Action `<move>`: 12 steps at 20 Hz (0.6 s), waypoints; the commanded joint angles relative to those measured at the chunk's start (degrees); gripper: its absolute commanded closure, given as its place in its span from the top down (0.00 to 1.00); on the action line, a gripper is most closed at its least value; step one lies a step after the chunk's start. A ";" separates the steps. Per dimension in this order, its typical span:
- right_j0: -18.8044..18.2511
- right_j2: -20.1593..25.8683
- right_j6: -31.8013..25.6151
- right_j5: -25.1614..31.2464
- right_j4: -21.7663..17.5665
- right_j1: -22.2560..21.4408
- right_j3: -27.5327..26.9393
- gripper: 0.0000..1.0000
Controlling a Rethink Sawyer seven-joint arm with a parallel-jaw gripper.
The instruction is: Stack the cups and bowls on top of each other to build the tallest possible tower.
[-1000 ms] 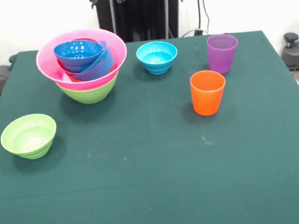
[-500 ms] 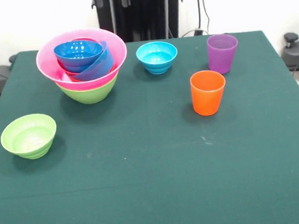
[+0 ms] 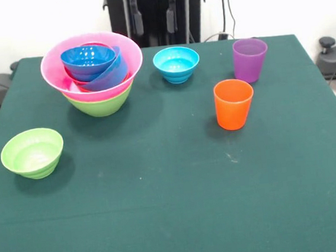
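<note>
The tower stands at the back left: a large lime green bowl at the base, a huge pink bowl in it, and blue bowls nested inside, tilted, over a red sliver. A cyan bowl sits alone right of the tower. A small lime green bowl rests at the left. The purple cup and orange cup stand upright on the right. My gripper hangs open and empty behind the cyan bowl, high above the table's far edge.
The green table cloth runs to edges on all sides. Black equipment sits off the table's right side, and cables hang at the back wall.
The gripper has come down into view at the top; before, only its tips showed at the edge. No bowl or cup has moved.
</note>
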 commanded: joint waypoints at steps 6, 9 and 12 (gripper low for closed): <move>-2.64 5.15 -4.75 10.44 -0.32 13.79 -19.83 1.00; -3.68 6.69 -7.64 12.50 -1.02 15.62 -23.40 1.00; -4.37 7.87 -9.09 13.22 -1.66 17.76 -25.99 1.00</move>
